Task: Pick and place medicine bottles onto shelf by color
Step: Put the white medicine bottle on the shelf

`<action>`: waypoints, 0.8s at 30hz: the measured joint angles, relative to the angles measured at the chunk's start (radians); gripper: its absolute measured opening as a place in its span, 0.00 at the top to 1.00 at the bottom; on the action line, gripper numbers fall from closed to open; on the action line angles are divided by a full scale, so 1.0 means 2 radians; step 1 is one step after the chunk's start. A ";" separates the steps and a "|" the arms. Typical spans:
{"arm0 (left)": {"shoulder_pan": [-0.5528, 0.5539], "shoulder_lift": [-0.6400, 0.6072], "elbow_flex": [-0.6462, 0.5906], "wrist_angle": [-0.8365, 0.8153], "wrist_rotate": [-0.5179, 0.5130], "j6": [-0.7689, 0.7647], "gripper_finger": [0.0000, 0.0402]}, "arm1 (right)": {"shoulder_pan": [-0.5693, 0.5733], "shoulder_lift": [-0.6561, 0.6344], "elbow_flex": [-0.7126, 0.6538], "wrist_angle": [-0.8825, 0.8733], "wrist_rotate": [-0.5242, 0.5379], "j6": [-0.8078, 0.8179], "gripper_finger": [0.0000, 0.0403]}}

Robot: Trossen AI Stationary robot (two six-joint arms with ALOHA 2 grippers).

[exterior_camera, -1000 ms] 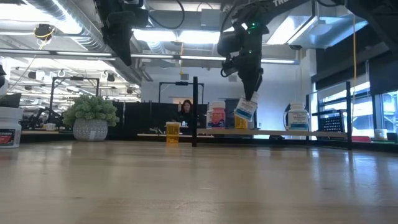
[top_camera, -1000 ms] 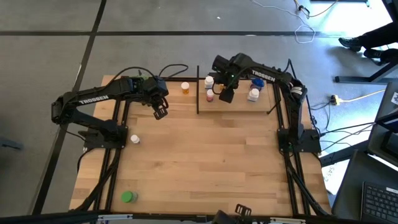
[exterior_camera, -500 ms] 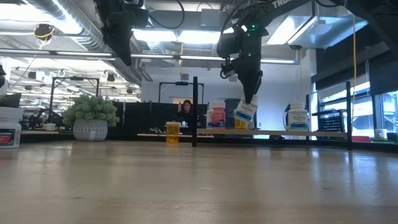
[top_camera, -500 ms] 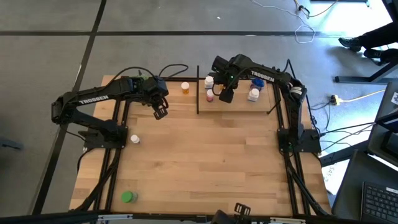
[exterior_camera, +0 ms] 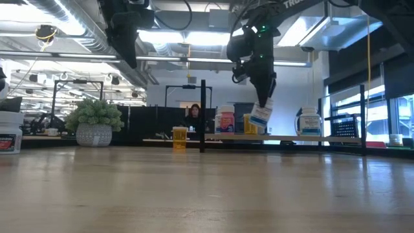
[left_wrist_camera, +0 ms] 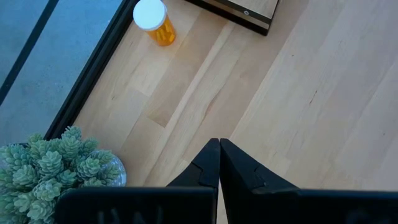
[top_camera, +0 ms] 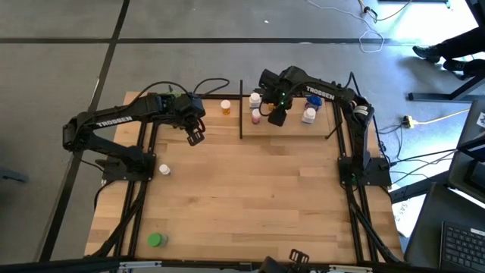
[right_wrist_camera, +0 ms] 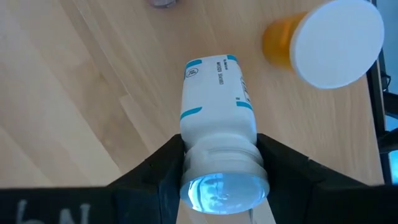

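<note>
Wooden worktop (top_camera: 258,197): right gripper (exterior_camera: 262,103) above shelf (exterior_camera: 336,138), jaws clamped on white bottle (right_wrist_camera: 216,106); left gripper (left_wrist_camera: 219,149) aloft, jaws together.

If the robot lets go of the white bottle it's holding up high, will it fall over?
Probably. The right hand grips the white bottle by its cap end, and it hangs tilted above the shelf, so it would likely land on an edge and tip. Being round, it may then roll. It looks stiff, not squashed by the fingers.
</note>
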 joint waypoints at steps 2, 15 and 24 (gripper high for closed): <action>0.000 0.000 0.000 0.000 0.000 0.000 1.00 | 0.000 0.001 0.000 0.002 0.000 0.000 0.56; 0.000 0.000 0.000 0.000 0.000 0.000 1.00 | 0.001 0.006 0.000 0.017 0.000 0.000 0.56; 0.000 0.000 0.000 0.000 0.000 0.000 1.00 | 0.001 0.006 0.000 0.002 -0.001 -0.002 0.56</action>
